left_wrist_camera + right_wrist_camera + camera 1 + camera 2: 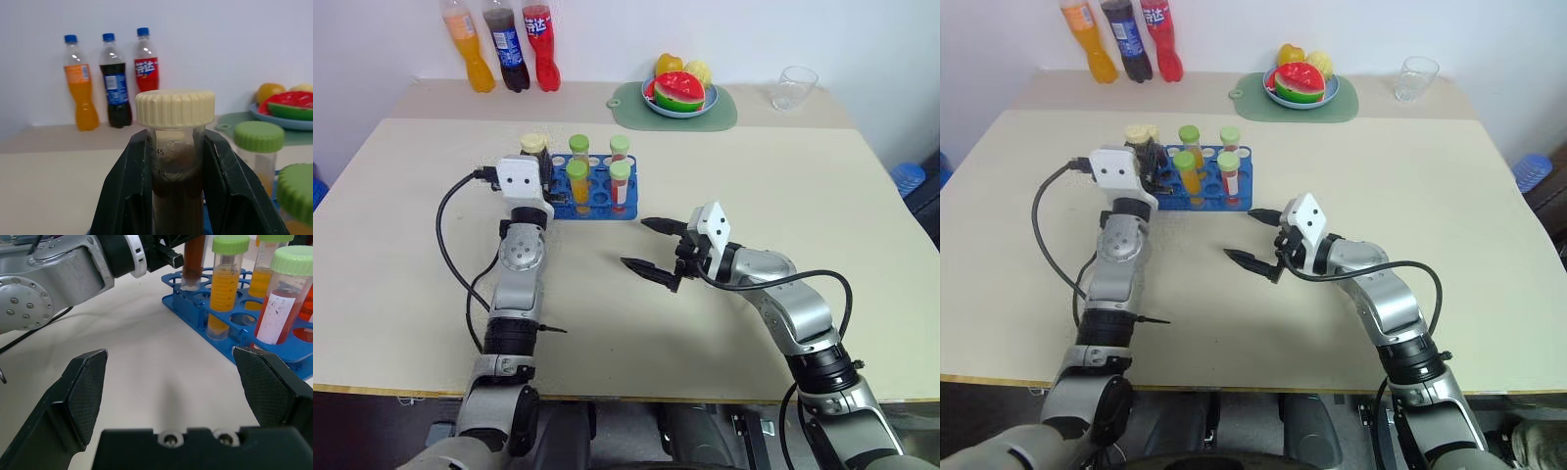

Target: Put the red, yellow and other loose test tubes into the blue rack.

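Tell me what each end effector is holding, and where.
Left end effector grips the dark-liquid test tube just below its cream cap; right end effector is open, empty.

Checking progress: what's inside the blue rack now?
Four green-capped tubes stand in the blue rack, orange and red, plus one cream-capped tube. The left gripper holds the brown tube at a corner hole; how deep it sits is hidden.

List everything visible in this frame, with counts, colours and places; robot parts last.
Blue rack: one, mid-table.
Green-capped tubes: four, upright in the rack, orange or red liquid.
Cream-capped tubes: two, one behind the other; the front one, dark liquid, held over the rack's left end, its tip at a hole.
Soda bottles: three, orange, dark, red, back left.
Green mat: one, back centre.
Blue plate: one, holds fruit, on the mat.
Clear glass: one, back right.
Table: one, beige.
Left gripper: shut on the front cream-capped tube.
Right gripper: open, right of the rack.
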You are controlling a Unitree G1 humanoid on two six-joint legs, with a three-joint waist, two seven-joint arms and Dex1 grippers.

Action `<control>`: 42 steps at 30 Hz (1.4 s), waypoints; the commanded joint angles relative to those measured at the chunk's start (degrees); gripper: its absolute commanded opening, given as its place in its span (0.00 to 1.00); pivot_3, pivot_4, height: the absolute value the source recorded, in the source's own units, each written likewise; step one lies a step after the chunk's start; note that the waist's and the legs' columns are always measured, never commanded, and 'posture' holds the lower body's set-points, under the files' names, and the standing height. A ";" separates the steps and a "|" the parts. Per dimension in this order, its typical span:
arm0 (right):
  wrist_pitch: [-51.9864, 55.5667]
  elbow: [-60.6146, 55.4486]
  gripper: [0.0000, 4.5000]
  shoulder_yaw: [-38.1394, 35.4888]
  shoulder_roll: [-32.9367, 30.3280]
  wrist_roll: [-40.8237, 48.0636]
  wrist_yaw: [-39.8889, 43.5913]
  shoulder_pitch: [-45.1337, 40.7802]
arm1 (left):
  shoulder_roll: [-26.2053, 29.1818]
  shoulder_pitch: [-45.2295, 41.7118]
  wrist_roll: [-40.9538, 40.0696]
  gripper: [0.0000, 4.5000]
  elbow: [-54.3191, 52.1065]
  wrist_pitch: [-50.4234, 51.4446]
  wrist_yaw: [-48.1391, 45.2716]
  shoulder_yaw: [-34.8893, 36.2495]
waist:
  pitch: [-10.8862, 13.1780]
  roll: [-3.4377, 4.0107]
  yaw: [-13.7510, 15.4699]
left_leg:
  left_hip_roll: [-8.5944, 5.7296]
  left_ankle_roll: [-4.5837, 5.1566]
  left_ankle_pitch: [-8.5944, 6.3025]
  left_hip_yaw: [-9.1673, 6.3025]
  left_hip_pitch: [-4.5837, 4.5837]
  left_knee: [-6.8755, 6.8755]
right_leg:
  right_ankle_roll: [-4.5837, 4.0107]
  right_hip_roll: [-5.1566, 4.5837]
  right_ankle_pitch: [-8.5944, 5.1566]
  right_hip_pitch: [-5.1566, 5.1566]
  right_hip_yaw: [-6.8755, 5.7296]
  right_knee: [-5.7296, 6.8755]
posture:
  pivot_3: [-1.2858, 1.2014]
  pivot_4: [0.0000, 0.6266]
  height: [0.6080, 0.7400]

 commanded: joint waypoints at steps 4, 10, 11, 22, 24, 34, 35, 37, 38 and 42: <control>-0.36 -2.83 1.00 -1.21 -0.30 0.67 -0.01 -0.28 | 0.52 -1.12 1.05 0.17 2.57 -2.74 0.76 -0.81 | 0.00 0.00 -0.01 | 0.00 0.00 0.00 -0.01 0.01 0.00 | 0.00 0.00 0.00 0.01 0.00 -0.01 | 0.52 0.24 0.95; -0.13 -3.12 1.00 -1.35 -0.75 0.88 0.09 0.01 | 1.45 0.91 2.24 0.17 0.56 -2.65 2.05 -0.76 | 0.00 0.00 -0.12 | 0.00 0.00 0.00 -0.01 0.03 0.00 | 0.00 0.01 0.00 0.02 0.00 -0.01 | 0.52 0.24 0.95; -0.11 -3.08 1.00 -1.32 -0.78 0.88 0.10 -0.02 | 1.68 1.29 2.71 0.17 -0.06 -2.22 2.44 -0.77 | 0.00 0.00 -0.17 | 0.00 0.00 0.00 -0.01 0.03 0.00 | 0.00 0.01 0.00 0.02 0.00 -0.01 | 0.52 0.24 0.95; -0.32 -2.39 1.00 -0.90 -0.58 0.73 0.46 -0.64 | 0.83 1.48 1.21 0.17 0.02 -1.21 3.12 -0.31 | 0.00 0.00 -0.18 | 0.00 0.00 0.00 -0.01 0.07 0.00 | 0.00 0.02 0.00 0.05 0.00 0.00 | 0.52 0.24 0.95; -0.30 -2.43 1.00 -0.96 -0.63 0.76 0.53 -0.69 | 0.18 1.17 -0.47 0.17 0.76 -1.64 2.75 0.33 | 0.00 0.00 -0.14 | 0.00 0.00 0.00 -0.01 0.07 0.00 | 0.00 0.02 0.00 0.05 0.00 -0.01 | 0.52 0.24 0.95; 0.28 -3.62 1.00 -2.09 -1.90 1.27 0.89 -0.21 | -0.75 2.39 -3.43 0.82 -1.13 -3.38 1.10 0.92 | 0.00 0.00 -0.07 | 0.00 0.00 0.00 -0.01 0.06 -0.01 | 0.00 0.02 0.00 0.06 0.00 -0.03 | 0.52 0.24 0.95; 0.40 -3.75 1.00 -2.68 -2.33 1.58 1.02 -0.20 | -0.63 3.00 -3.67 0.92 -2.67 -3.29 0.94 1.02 | 0.00 0.00 -0.07 | 0.01 0.00 0.00 -0.01 0.06 -0.01 | 0.00 0.02 0.00 0.05 0.00 -0.03 | 0.52 0.24 0.95; 0.81 -4.00 1.00 -4.08 -3.41 2.16 1.18 -0.30 | -0.05 4.56 -4.54 0.92 -6.52 -2.19 0.37 1.47 | 0.00 0.00 -0.09 | 0.01 0.00 0.00 -0.02 0.06 -0.01 | 0.00 0.02 0.00 0.05 0.00 -0.03 | 0.52 0.24 0.95; 1.34 -4.30 1.00 -5.56 -4.78 2.39 1.12 -0.38 | 1.34 6.49 -6.63 0.92 -11.05 -0.08 -1.41 2.47 | 0.00 0.00 -0.10 | 0.01 0.00 0.00 -0.02 0.06 -0.01 | 0.00 0.02 0.00 0.05 0.00 -0.03 | 0.52 0.24 0.95; 2.60 -3.40 1.00 -12.60 -11.88 3.51 2.16 0.76 | 9.56 14.21 -16.56 0.92 -27.02 12.54 -10.32 5.71 | 0.00 0.01 -0.35 | 0.09 0.01 0.00 -0.01 0.06 -0.06 | -0.01 0.03 0.00 0.04 0.01 -0.05 | 0.52 0.24 0.95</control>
